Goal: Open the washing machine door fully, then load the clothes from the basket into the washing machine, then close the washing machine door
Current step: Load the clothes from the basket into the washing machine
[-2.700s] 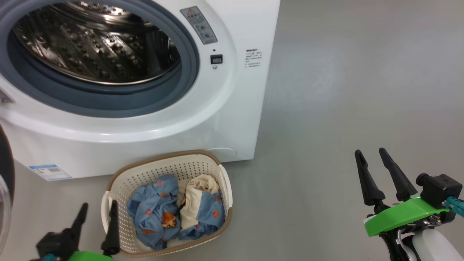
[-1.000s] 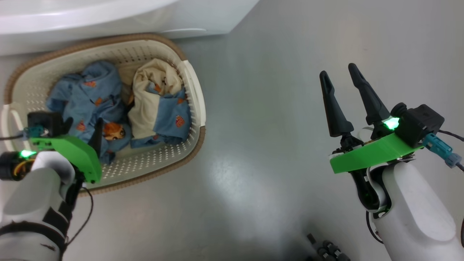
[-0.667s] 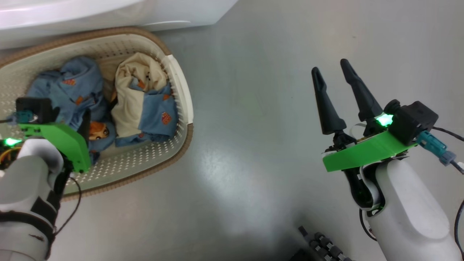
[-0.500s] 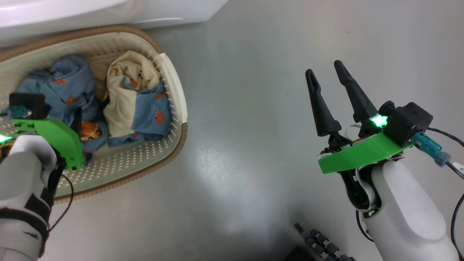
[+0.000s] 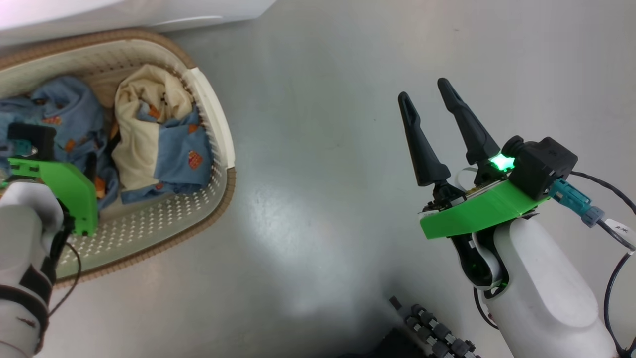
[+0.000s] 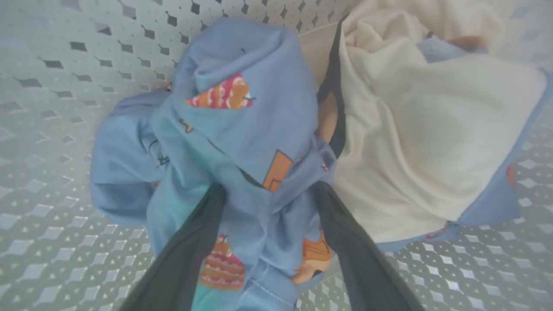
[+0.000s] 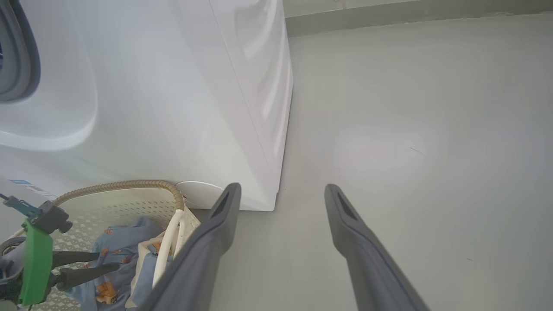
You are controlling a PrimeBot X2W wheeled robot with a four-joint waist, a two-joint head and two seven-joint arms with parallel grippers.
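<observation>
Left wrist view gives you the main fact: the left pincer [image 6: 270, 190] stands wide, its two dark fingers pushed down into the clothes [image 6: 242, 125], with a ridge of light-blue fabric between them and the cream-yellow piece just beyond the finger on that view's right. I judge the jaws are set astride this ridge so that closing gathers a thick fold and not a thin edge; nothing is pinched yet. The basket [image 6: 52, 86] surrounds this pincer, its perforated wall ahead of and beside the fingers, so the clothes lie inside it, not yet loaded. Your right pincer [image 5: 423, 89] is wide too and holds nothing; it hangs over the bare floor [image 5: 323, 124], well apart from the basket, probably to stay clear of the working arm. Ahead of it and to its left stands the washing machine [image 7: 173, 108], close behind the basket. The blue label sticker [image 7: 23, 185] low on the machine is too small to read, the white cable tag [image 5: 618, 227] behind the right pincer carries marks you cannot read surely, and the fabric shows only printed cakes and other figures, no brand.
</observation>
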